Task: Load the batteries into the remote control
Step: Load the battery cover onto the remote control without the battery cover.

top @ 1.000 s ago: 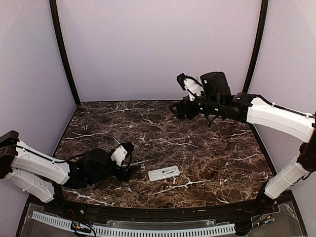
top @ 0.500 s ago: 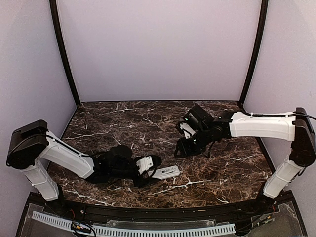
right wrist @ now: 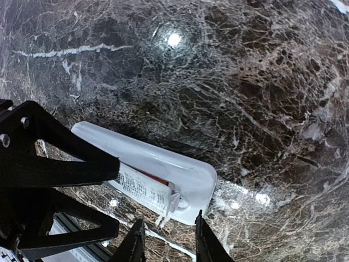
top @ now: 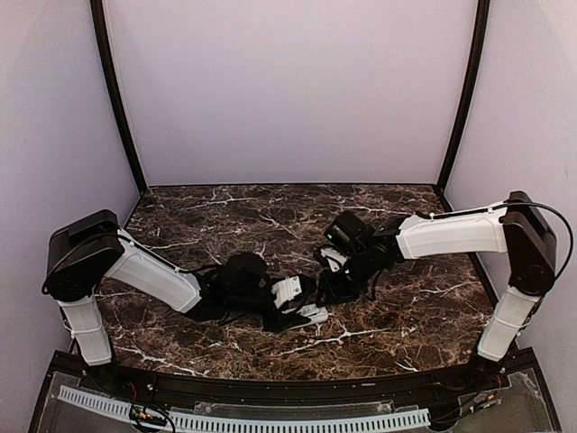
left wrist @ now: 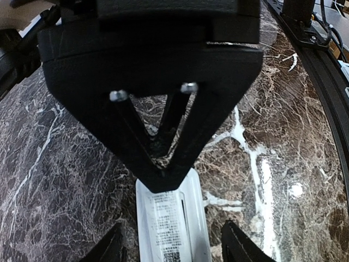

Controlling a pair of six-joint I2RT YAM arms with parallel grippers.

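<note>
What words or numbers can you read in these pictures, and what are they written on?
Label on the remote control: rows of tiny dark print, too blurred to read, so nothing can be quoted.
Same label in the right wrist view: also too small to read.
No other words, numbers or signs show in any view.

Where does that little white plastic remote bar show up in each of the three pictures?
Top external: small white rectangular plastic remote control, low centre, partly hidden.
Left wrist: bottom centre, printed label showing.
Right wrist: lower centre, lying slantwise.
Shared landmark: the dark brown marble tabletop with white veins, beneath it in all three.
</note>
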